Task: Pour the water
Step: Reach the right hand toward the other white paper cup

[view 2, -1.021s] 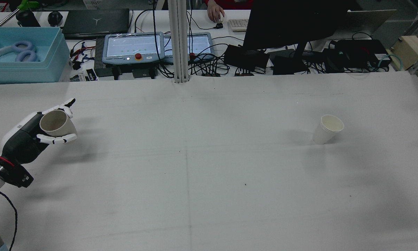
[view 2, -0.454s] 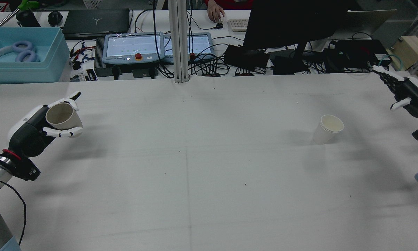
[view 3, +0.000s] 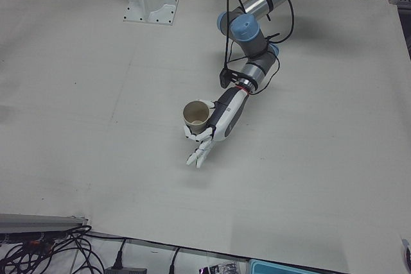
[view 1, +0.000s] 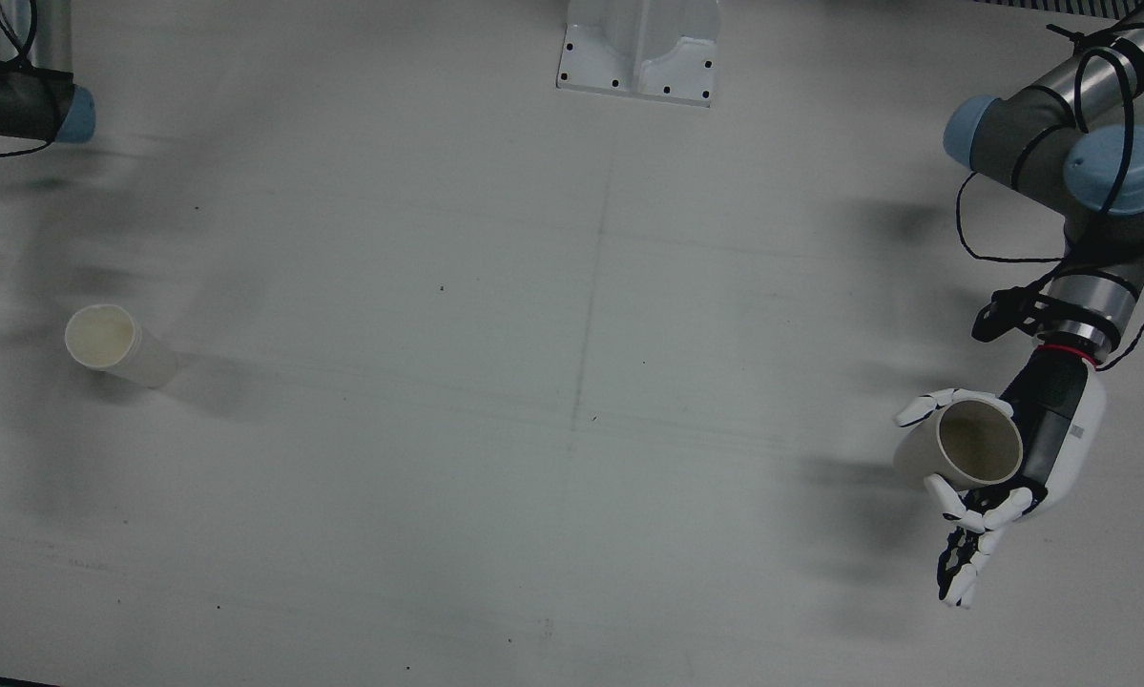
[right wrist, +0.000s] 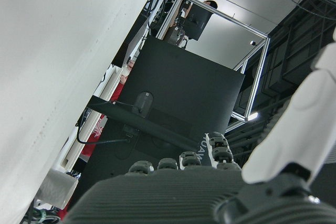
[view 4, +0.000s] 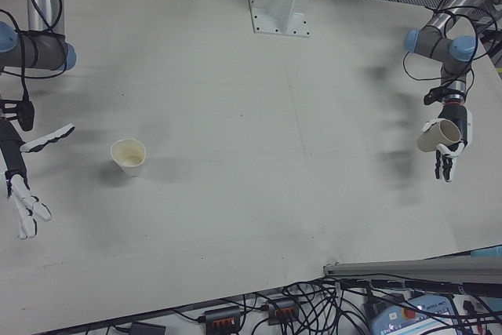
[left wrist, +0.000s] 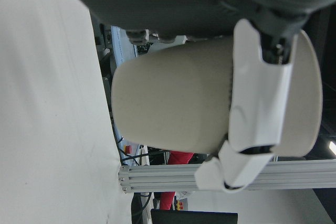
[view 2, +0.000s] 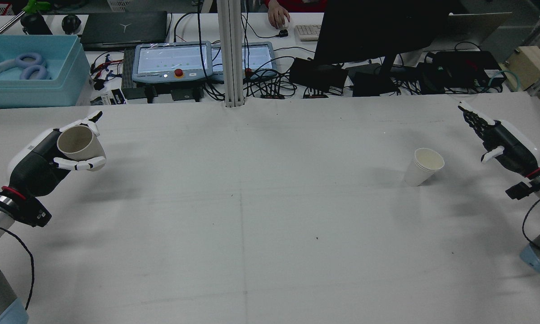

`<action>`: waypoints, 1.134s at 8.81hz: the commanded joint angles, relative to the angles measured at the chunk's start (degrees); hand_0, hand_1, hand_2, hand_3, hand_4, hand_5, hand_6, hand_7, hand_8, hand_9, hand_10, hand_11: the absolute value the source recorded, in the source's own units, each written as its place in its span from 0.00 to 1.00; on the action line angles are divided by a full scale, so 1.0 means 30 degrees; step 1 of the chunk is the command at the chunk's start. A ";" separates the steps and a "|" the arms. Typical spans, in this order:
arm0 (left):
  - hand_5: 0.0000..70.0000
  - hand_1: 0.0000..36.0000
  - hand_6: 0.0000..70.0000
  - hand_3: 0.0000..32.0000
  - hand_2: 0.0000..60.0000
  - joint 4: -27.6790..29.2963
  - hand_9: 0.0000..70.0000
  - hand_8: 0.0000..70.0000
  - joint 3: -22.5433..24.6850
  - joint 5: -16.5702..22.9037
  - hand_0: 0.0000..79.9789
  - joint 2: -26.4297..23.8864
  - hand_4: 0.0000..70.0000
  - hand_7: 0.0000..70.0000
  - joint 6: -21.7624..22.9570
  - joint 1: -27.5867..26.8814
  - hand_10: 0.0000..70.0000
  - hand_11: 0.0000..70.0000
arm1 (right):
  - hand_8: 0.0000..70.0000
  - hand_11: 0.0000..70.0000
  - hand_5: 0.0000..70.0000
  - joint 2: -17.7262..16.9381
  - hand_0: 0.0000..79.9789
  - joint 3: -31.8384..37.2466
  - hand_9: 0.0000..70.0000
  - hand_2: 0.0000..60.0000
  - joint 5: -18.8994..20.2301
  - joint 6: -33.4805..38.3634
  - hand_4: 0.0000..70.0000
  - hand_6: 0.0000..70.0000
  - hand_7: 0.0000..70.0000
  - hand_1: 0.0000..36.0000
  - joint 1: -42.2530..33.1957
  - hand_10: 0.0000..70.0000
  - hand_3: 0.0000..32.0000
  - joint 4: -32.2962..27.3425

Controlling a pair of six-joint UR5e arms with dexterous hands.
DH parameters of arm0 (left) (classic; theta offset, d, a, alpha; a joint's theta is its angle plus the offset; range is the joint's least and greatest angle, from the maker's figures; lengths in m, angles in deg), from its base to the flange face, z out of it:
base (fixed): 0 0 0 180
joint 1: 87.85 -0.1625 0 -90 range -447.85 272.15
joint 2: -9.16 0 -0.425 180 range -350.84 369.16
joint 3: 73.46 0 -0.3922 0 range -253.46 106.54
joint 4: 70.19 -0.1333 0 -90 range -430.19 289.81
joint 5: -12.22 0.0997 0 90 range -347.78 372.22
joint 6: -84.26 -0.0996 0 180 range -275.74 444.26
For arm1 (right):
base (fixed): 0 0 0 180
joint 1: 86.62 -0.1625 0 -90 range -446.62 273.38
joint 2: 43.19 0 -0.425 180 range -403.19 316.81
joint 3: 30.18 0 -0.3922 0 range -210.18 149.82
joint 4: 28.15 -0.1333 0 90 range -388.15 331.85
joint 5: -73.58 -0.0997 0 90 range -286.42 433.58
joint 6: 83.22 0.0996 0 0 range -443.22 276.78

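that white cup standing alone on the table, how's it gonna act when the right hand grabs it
The white paper cup looks thin-walled, so it probably dents under a firm squeeze. It is tall with a narrow base, so a sideways nudge from the open right hand could tip it. Likely very light.

Far side, past the white table (view 2: 270, 252): blue bin (view 2: 31, 85) sitting far left with blue headphones (view 2: 24, 66) lying inside. Closed laptop (view 2: 123, 28) lying behind it. Two teach pendants (view 2: 173, 60) resting side by side, screens glowing, split by an aluminium post (view 2: 231, 54). Black monitor (view 2: 378, 29) standing right of the post, cables and black boxes (view 2: 319, 74) sprawling under it. Person's hand (view 2: 279, 15) resting on a mouse, keyboard (view 2: 308, 31) just beside.
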 commanded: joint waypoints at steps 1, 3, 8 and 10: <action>1.00 1.00 0.06 0.00 1.00 -0.0200 0.00 0.00 0.0258 0.0030 0.78 -0.0099 0.43 0.10 0.0000 0.0159 0.00 0.06 | 0.00 0.00 0.15 -0.0533 0.58 -0.0211 0.00 0.00 -0.0205 -0.0080 0.09 0.00 0.07 0.15 0.0830 0.00 0.00 -0.0313; 1.00 1.00 0.06 0.00 1.00 -0.0259 0.00 0.00 0.0376 0.0118 0.78 -0.0099 0.44 0.10 0.0000 0.0188 0.00 0.06 | 0.00 0.00 0.15 -0.0533 0.59 -0.0591 0.00 0.00 -0.1223 -0.0430 0.07 0.00 0.07 0.19 0.2024 0.00 0.00 -0.0255; 1.00 1.00 0.07 0.00 1.00 -0.0201 0.00 0.00 0.0407 0.0528 0.78 -0.0070 0.44 0.10 0.0058 0.0656 0.00 0.06 | 0.00 0.00 0.17 -0.0591 0.62 -0.1150 0.00 0.00 -0.3281 -0.0813 0.10 0.02 0.12 0.29 0.4055 0.00 0.00 -0.0196; 1.00 1.00 0.08 0.00 1.00 -0.0114 0.00 0.00 0.0319 0.0529 0.78 -0.0070 0.46 0.11 0.0030 0.0948 0.00 0.06 | 0.00 0.00 0.17 -0.0620 0.62 -0.1469 0.00 0.00 -0.3253 -0.0958 0.10 0.02 0.12 0.30 0.4201 0.00 0.00 -0.0080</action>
